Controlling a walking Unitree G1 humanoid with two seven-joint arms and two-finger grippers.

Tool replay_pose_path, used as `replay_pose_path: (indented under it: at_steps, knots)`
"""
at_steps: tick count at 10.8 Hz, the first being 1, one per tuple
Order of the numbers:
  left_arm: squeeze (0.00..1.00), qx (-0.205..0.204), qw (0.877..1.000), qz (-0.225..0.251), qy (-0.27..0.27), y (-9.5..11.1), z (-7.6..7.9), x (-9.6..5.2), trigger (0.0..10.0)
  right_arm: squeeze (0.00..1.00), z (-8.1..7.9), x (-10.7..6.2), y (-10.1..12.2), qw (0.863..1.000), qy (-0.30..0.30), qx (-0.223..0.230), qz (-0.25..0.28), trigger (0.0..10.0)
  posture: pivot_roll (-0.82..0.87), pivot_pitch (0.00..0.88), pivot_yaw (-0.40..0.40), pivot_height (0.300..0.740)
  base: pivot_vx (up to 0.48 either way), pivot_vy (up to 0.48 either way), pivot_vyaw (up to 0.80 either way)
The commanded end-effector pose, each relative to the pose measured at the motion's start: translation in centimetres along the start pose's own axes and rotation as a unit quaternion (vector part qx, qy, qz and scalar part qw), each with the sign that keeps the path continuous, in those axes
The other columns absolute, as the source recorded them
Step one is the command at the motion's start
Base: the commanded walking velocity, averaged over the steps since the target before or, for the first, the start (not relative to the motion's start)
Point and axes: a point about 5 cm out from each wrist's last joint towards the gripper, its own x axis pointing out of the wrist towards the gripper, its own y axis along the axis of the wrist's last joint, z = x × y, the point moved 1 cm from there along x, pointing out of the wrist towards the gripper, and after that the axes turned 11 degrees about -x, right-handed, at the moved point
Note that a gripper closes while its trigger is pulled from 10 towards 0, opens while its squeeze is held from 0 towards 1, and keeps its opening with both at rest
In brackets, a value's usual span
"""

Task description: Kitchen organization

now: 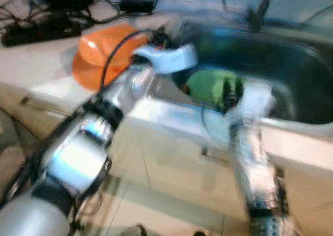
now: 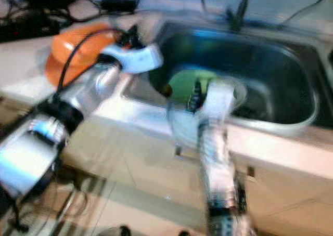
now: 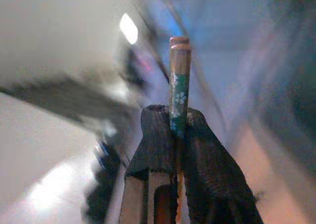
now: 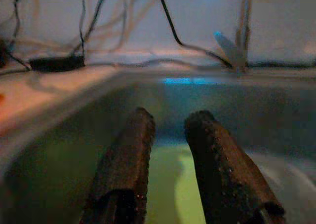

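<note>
Nearest the camera, both silver arms reach forward over the pale front edge of the counter point(image 2: 291, 158), the head views blurred. The right gripper point(image 4: 170, 120) hangs over the near part of the steel sink point(image 2: 291, 111), its two black fingers point(image 4: 126, 165) standing apart with a clear gap between them and nothing held; below and beyond them lies a green plate point(image 2: 182, 85) on the sink floor, toward the sink's left side. To the left, the left gripper point(image 3: 170, 116) is raised at the sink's left rim, its fingers pressed together around a pair of chopsticks point(image 3: 179, 81), wooden sticks with a green flowered band, whose ends stick out past the fingertips. Just left of that wrist, an orange bowl-like item point(image 1: 101, 51) sits on the counter beside the sink; its exact shape cannot be told through the blur. At the far edge, black cables point(image 1: 62, 7) and a dark power strip point(image 1: 39, 30) lie along the wall behind the counter and sink.
</note>
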Motion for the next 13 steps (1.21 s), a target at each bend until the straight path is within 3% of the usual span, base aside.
replay_pose_path:
  at_steps: [1, 4, 5, 6, 7, 9, 10, 11, 13]
  knots:
    - [0.00, -0.009, 1.000, 0.002, 0.027, -0.2, -1.0, -0.1, 10.0, 0.00, -0.5, -0.8, -1.3, 1.000, 0.005, 0.009, -0.022, 10.0, 0.16, 0.018, 0.017, 0.740, 0.000, 0.000, 0.00]
    - [0.00, -0.015, 0.998, 0.022, 0.055, 0.3, -1.8, -0.7, 10.0, 0.00, -0.6, -0.3, -1.5, 1.000, 0.005, 0.012, -0.012, 10.0, 0.16, 0.013, 0.017, 0.740, 0.000, 0.000, 0.00]
    - [0.00, -0.071, 0.995, 0.033, 0.066, 0.8, -2.2, -0.7, 10.0, 0.00, -0.6, -0.1, -1.6, 1.000, 0.005, 0.012, -0.009, 10.0, 0.16, 0.009, 0.017, 0.740, 0.000, 0.000, 0.00]
    - [0.00, -0.198, 0.978, 0.048, 0.046, 1.7, -1.5, -0.7, 10.0, 0.00, -0.6, 0.0, -1.4, 1.000, 0.006, 0.011, -0.007, 10.0, 0.16, 0.007, 0.015, 0.740, 0.000, 0.000, 0.00]
    - [0.00, -0.273, 0.959, 0.068, 0.024, 2.6, -0.8, -0.9, 10.0, 0.00, -0.6, 0.2, -1.3, 1.000, 0.008, 0.009, -0.004, 10.0, 0.16, 0.005, 0.013, 0.740, 0.000, 0.000, 0.00]
    - [0.00, -0.387, 0.918, 0.086, -0.023, 4.2, 0.7, -1.6, 10.0, 0.00, -0.6, 0.4, -1.3, 1.000, 0.011, 0.005, 0.003, 10.0, 0.16, 0.004, 0.010, 0.740, 0.000, 0.000, 0.00]
    - [0.00, -0.416, 0.904, 0.089, -0.037, 4.4, 1.1, -1.7, 10.0, 0.00, -0.6, 0.4, -1.3, 1.000, 0.013, 0.004, 0.005, 10.0, 0.15, 0.004, 0.010, 0.740, 0.000, 0.000, 0.00]
    - [0.00, -0.474, 0.873, 0.097, -0.059, 4.8, 1.7, -2.2, 10.0, 0.00, -0.6, 0.5, -1.0, 1.000, 0.021, -0.003, 0.014, 10.0, 0.15, 0.003, 0.009, 0.740, 0.000, 0.000, 0.00]
    - [0.00, -0.546, 0.828, 0.110, -0.068, 4.7, 1.9, -2.5, 10.0, 0.00, 0.2, 0.9, -0.6, 0.999, 0.030, -0.022, 0.028, 10.0, 0.14, 0.007, 0.009, 0.740, 0.000, 0.000, 0.00]
